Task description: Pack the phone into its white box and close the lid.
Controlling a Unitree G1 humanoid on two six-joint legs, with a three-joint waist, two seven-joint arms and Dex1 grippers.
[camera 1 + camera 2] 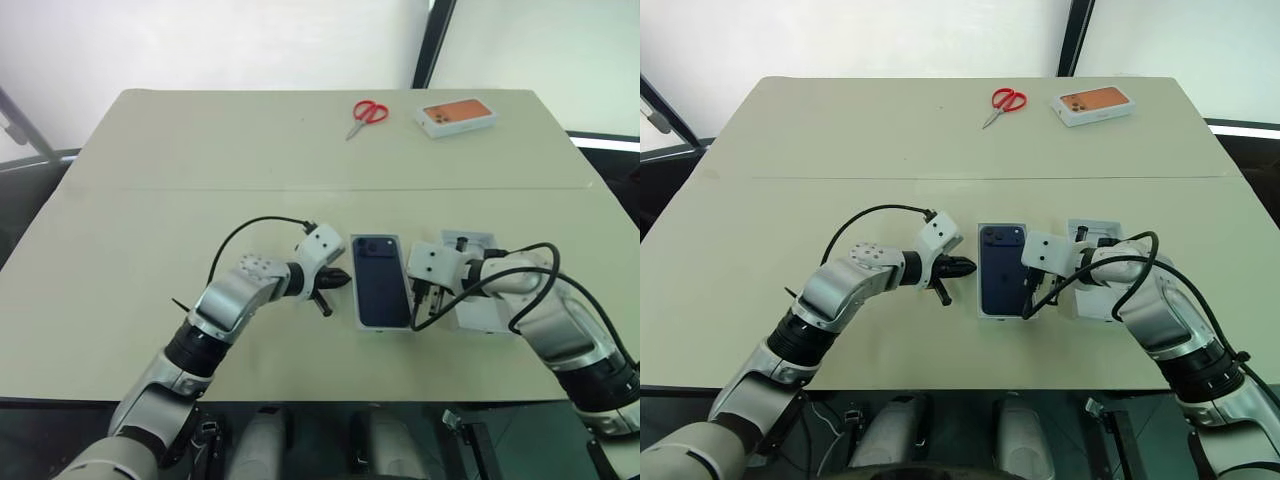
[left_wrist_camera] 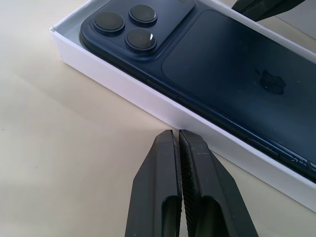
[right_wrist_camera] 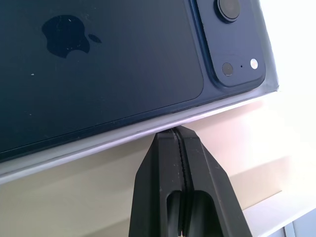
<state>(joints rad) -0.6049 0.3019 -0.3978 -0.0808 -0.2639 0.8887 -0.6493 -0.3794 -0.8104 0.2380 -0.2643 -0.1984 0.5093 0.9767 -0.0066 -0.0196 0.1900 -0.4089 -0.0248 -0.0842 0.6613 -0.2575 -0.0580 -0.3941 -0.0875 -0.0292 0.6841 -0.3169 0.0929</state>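
On the table point(image 1: 150, 200), the phone point(image 1: 380, 278) is seen lying back-up inside the white box point(image 2: 148, 101). Beside it, the left gripper point(image 2: 177, 140) and right gripper point(image 3: 177, 132) are kept pressed together, empty.

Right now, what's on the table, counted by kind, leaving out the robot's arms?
Phones: 1, the phone, lying back up in the white box
White boxes and box parts: 3, the white box, a white tray beside it on the right, and the box with an orange phone picture at the far edge
Scissors: 1, red-handled scissors
Total: 5
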